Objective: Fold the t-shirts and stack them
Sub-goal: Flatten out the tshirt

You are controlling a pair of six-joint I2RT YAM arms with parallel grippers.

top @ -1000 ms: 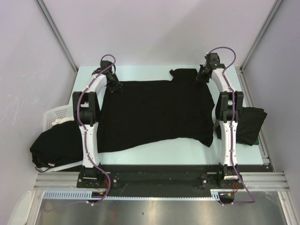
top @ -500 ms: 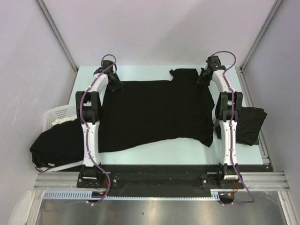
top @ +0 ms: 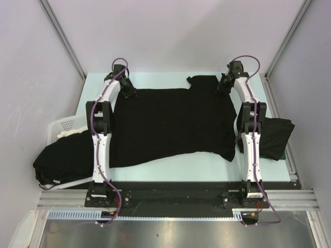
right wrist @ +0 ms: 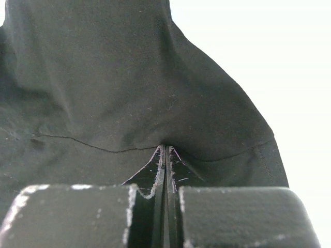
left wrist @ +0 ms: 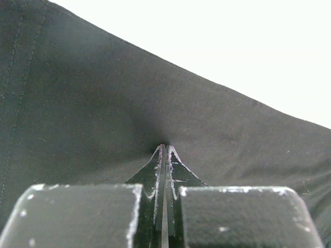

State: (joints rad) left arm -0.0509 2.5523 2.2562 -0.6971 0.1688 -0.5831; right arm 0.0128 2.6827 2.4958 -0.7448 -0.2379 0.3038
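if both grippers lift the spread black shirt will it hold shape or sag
Probably floppy: the spread t-shirt puckers where the left gripper and right gripper pinch it, so the middle would likely sag. Its wavy near hem suggests thin, light cloth that would bunch on the table if pushed.

A: What colour is the spread t-shirt (top: 170, 124)?
B: Plain black, like the folded t-shirt (top: 276, 135) at right. The desk (top: 207, 166) is pale mint, the basket (top: 64, 125) white and slotted, the arm cables (top: 94, 132) purple.

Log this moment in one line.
left tool: shut on t-shirt far edge | right tool: shut on same far edge | fold: not begun
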